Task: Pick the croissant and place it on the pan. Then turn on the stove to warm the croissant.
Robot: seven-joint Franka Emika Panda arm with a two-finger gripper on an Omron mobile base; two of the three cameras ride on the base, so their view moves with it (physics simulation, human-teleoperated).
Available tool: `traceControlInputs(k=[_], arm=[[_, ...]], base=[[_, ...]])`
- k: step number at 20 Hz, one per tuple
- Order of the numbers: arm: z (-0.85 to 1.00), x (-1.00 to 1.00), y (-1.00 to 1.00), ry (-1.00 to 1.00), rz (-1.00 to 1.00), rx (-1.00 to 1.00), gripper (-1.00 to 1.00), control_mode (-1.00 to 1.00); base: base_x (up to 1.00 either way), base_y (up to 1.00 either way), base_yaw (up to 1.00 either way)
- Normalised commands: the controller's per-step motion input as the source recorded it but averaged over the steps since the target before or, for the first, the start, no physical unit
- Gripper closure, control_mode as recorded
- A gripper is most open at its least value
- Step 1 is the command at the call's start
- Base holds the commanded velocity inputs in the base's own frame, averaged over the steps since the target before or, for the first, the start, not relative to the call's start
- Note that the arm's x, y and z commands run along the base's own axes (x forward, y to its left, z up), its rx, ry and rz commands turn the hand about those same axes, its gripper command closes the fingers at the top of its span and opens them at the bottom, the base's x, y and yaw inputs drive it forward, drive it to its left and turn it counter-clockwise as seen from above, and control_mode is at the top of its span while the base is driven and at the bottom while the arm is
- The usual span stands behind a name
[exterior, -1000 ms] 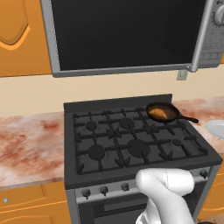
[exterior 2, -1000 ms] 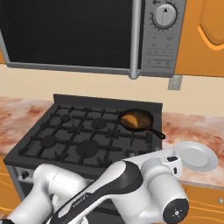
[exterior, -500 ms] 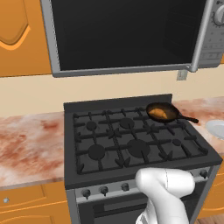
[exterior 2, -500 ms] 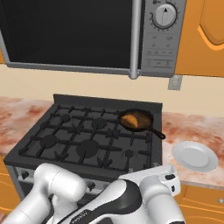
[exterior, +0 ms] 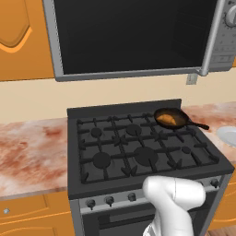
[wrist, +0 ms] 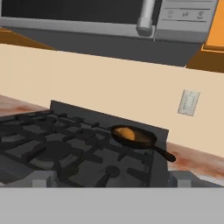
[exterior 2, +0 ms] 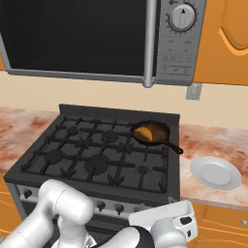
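Sinking lower before the stove (exterior: 138, 152) over the past second, the arm uncovers the white plate (exterior 2: 215, 172) on the marbled counter (exterior 2: 206, 139) to the stove's right. Its claw (wrist: 113, 178) gapes wide and empty, level with the stove's front edge. On the back-right burner, the croissant (exterior: 167, 120) sits inside the dark round pan (exterior: 177, 114); it looks light, flaky, easily crushed. The small hard knobs (exterior: 109, 200) on the stove's grey panel seem stiff, best pinched across their sides.

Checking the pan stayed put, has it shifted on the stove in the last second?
No. The pan sits on the same back right burner of the stove as before.
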Motion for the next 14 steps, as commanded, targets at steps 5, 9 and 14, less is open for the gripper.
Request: traceControlInputs(k=[5,9,14], arm=[[-0.21,-0.26,0.00,-0.15,0.00,0.00,-1.00,-1.00],[-0.29,-0.08,0.03,-0.12,0.02,0.00,-1.00,-1.00],[-0.33,0.00,0.04,-0.10,0.03,0.00,-1.00,-1.00]], base=[[0.00,0.00,0.00],[0.00,0.00,0.00],[0.00,0.00,0.00]])
